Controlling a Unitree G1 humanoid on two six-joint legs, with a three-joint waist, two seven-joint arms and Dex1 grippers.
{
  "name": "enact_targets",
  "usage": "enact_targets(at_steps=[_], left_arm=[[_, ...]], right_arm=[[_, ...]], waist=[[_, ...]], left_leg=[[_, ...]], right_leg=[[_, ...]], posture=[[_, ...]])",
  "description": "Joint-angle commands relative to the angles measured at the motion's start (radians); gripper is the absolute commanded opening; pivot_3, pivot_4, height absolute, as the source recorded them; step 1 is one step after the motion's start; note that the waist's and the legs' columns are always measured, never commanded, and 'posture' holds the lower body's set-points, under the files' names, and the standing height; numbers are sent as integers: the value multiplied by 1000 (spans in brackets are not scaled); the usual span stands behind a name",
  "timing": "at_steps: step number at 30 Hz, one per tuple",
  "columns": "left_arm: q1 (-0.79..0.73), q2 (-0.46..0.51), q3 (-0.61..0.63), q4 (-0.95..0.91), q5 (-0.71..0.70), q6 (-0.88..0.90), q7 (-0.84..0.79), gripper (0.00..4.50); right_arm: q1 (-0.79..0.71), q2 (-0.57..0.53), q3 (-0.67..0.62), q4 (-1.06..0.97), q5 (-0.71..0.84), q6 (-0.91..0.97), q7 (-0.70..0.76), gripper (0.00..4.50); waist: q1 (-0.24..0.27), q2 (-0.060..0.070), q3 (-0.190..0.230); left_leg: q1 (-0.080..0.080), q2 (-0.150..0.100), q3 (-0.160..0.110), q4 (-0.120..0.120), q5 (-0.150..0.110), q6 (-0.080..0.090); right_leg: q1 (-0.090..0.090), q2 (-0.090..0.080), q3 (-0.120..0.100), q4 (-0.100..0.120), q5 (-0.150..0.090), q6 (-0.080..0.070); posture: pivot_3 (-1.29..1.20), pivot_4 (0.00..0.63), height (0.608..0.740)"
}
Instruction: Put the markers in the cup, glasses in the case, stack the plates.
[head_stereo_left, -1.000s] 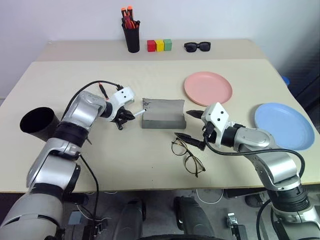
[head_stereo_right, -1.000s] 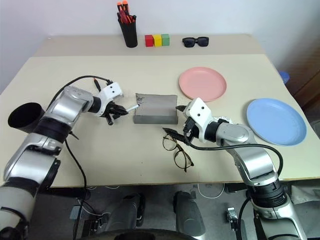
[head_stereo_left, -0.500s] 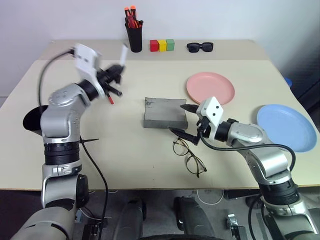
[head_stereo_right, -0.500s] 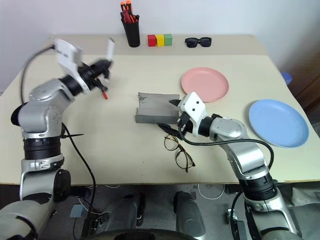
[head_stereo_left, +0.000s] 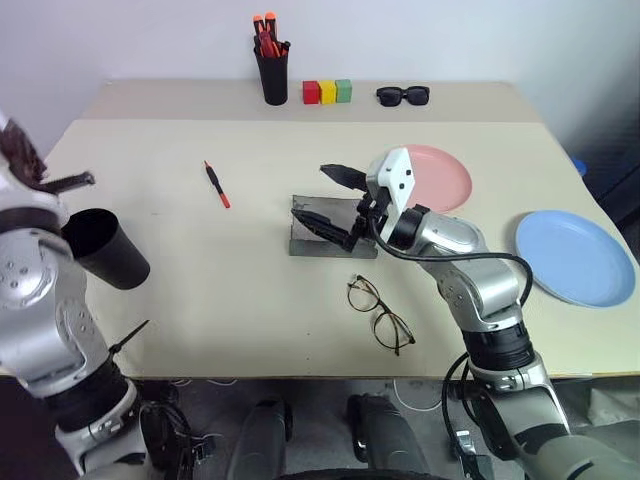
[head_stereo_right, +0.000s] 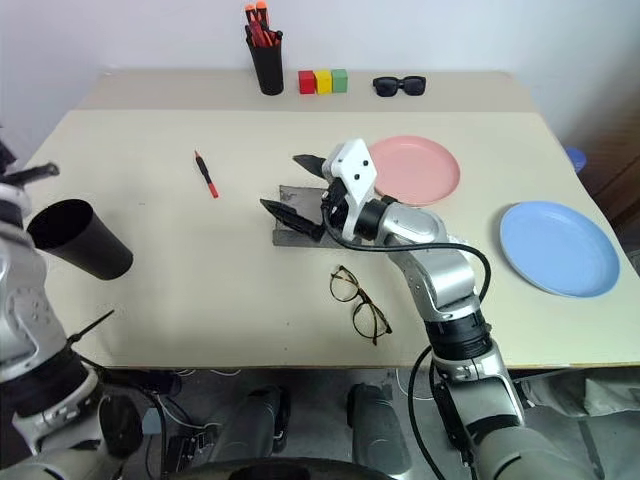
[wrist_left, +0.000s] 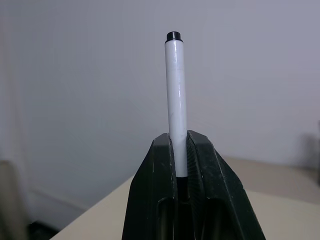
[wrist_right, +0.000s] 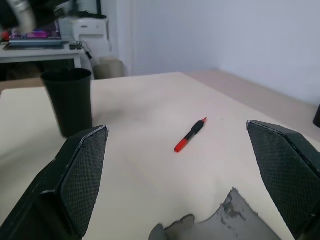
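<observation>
The white marker (wrist_left: 175, 105) is held in the left gripper (wrist_left: 179, 170); its two black fingers are closed tight on the lower part of the marker, and the white body stands up between them with a small black end on top. The red marker (head_stereo_left: 217, 184) lies flat on the table (head_stereo_left: 200, 290), alone, in the left half, well apart from the other things. The cup (head_stereo_left: 105, 247) stands near the left edge of the table, upright, with its mouth open upward.

The case (head_stereo_left: 325, 230) is in the middle of the table and it is open. The right gripper (head_stereo_left: 325, 198) is held well above the case, with its fingers spread wide apart, and it holds nothing. In the right wrist view, the red marker and the cup are seen between the two fingers, farther on the table. The glasses (head_stereo_left: 379, 312) lie on the table near the front edge, just in front of the case, not touching it.

The pink plate (head_stereo_left: 445, 172) is to the right of the case, partly behind the right arm. The blue plate (head_stereo_left: 573, 255) is near the right edge, well apart from the pink one.

At the far edge stand a pen cup (head_stereo_left: 272, 77) with orange-capped pens, three coloured blocks (head_stereo_left: 327, 92) and black sunglasses (head_stereo_left: 403, 95).
</observation>
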Motion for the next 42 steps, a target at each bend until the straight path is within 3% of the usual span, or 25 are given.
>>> enact_targets(at_steps=[1,18,21,25,31,35,41,42], left_arm=[[62,-33,25,-72,-4,-66,34,42],[224,-109,-56,-9,39,-223,97,42],[225,-115,-73,9,48,-240,111,1231],[216,-118,-91,28,59,-253,127,3236],[191,-111,-107,38,54,-256,141,3236],[44,-77,-177,2,1,-167,107,3236],[-260,-40,-348,112,-26,242,91,3236],[-295,-36,-365,158,-14,322,101,3504]], right_arm=[[-27,17,7,25,-9,-53,14,4500],[9,24,43,26,-13,-73,59,4500],[18,22,48,18,-15,-73,63,4500],[23,23,51,12,-16,-71,63,4500],[27,19,52,4,-18,-67,62,4500],[26,18,34,7,-19,-65,42,4500],[14,21,-1,36,-26,-77,-13,4500],[14,20,-2,38,-28,-79,-18,4500]], waist=[[0,0,0],[-3,0,0],[-3,0,0],[-3,0,0],[-3,0,0],[3,-1,0],[-3,-1,0],[-9,-1,0]], left_leg=[[0,0,0,0,0,0],[0,0,0,0,0,0],[0,0,0,0,0,0],[0,0,0,0,0,0],[0,0,0,0,0,0],[0,0,0,0,0,0],[0,-1,-1,1,0,-1],[1,-1,-1,0,0,-1]], right_leg=[[0,0,0,0,0,0],[0,1,0,-1,0,-1],[0,1,0,-1,0,-1],[0,1,0,-1,0,-1],[0,1,0,-1,0,-1],[0,1,-1,-1,0,-1],[2,0,-1,-3,0,0],[2,0,-1,-3,0,0]], posture=[[0,150,740],[0,150,740],[0,150,740],[0,150,740],[0,150,740],[0,150,740],[0,150,740],[0,150,740]])
